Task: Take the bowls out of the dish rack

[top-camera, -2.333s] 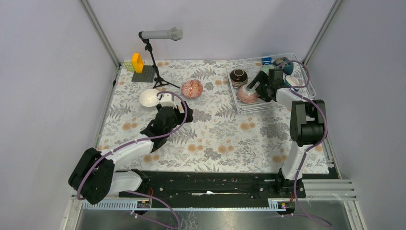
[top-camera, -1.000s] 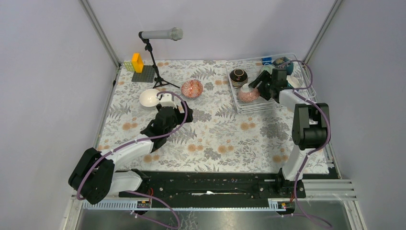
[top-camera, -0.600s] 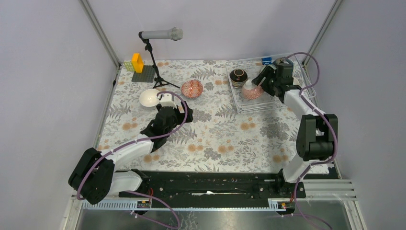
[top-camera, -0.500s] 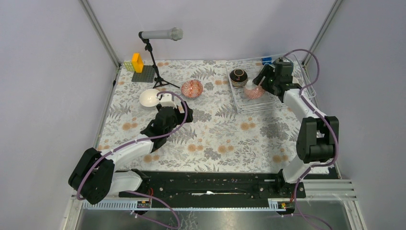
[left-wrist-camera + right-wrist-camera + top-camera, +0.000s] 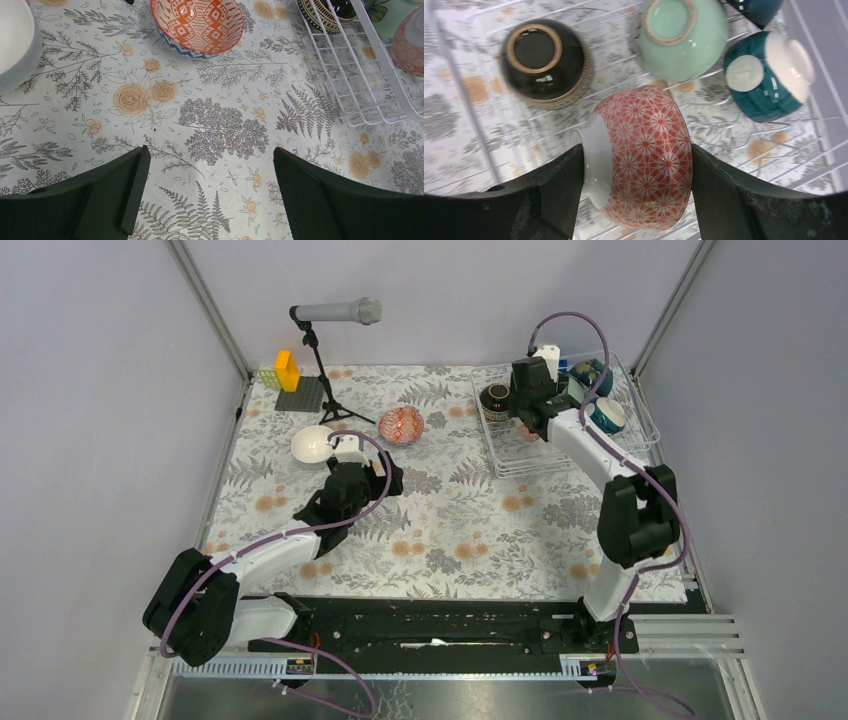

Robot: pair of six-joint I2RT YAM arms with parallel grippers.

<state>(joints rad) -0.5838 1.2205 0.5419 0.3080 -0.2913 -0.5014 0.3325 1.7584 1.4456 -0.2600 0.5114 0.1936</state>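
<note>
In the top view, twelve o'clock is taken as the far wall. Nearest the arm bases, the left gripper (image 5: pixel 210 160) is held low over the floral tablecloth (image 5: pixel 225 130), with its jaws spread wide and nothing between them. Just beyond it, at about eleven o'clock, a white bowl (image 5: pixel 313 444) is seen upright on the cloth. An orange-patterned bowl (image 5: pixel 401 425) stands upright at about one o'clock from the gripper, apart from the white one.

The dish rack (image 5: pixel 520 462) is set at the two o'clock corner of the table. The right arm is stretched over it, and the right gripper (image 5: pixel 636 160) is closed on a red floral bowl (image 5: pixel 644 155). This bowl is pinched between the two fingers (image 5: pixel 549 195), lying on its side with its white rim turned toward nine o'clock in the wrist view. Whether it is clear of the wires cannot be told.

Four other bowls are seen in the rack beyond the held one. A dark brown bowl (image 5: pixel 544 62) rests upside down at ten o'clock from it. A mint green bowl (image 5: pixel 681 37) is also upside down, at one o'clock. A teal bowl (image 5: pixel 764 80) is tilted on its side at two o'clock, and a dark blue bowl (image 5: pixel 756 10) is partly cut off at the top edge.

Farthest back, at eleven o'clock on the table, a microphone (image 5: pixel 336 312) on a stand and some blocks (image 5: pixel 288 375) are placed.
</note>
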